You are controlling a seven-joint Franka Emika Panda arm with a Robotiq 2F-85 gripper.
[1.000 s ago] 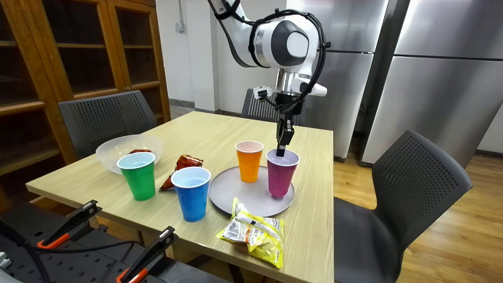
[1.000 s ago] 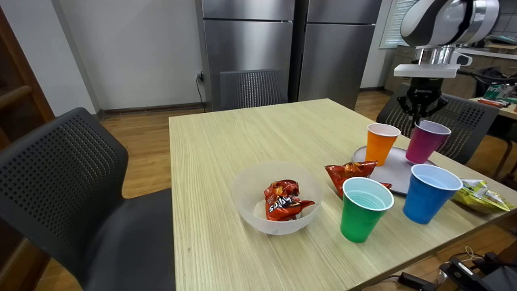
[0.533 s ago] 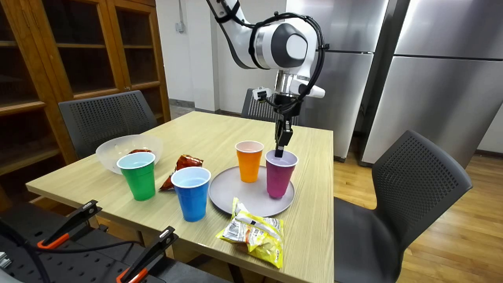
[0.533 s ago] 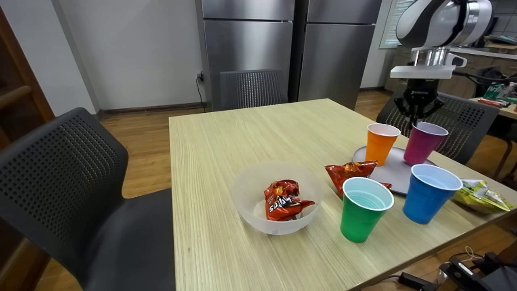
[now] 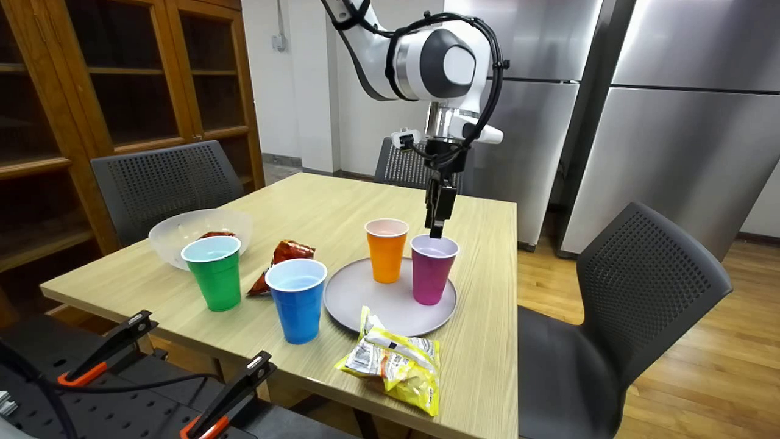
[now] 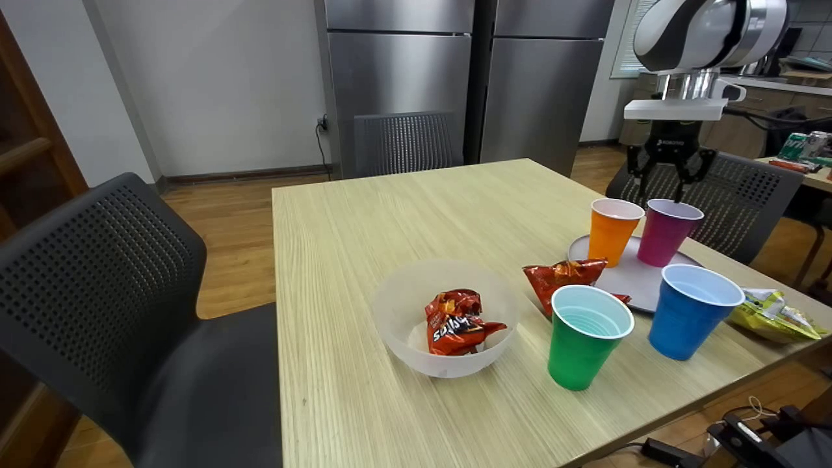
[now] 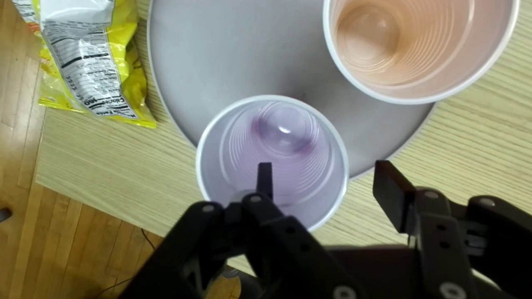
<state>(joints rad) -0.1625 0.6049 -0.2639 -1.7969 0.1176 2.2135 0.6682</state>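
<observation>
We are seeing a red snack bag [image 6: 457,325] lying in a translucent bowl [image 6: 448,366], a yellow bag [image 5: 396,363] resting on the table [image 6: 390,214], gray chairs [image 5: 647,274] standing around it, and steel refrigerators [image 5: 688,158] and a cabinet [image 5: 125,71] rising behind.

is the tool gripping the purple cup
No, in the wrist view the tool stands open, with one finger clear of the purple cup.

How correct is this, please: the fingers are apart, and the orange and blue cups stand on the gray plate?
One part is wrong: both exterior views show the purple cup beside the orange cup on the gray plate; the blue cup stands on the table. The fingers are indeed apart.
</observation>
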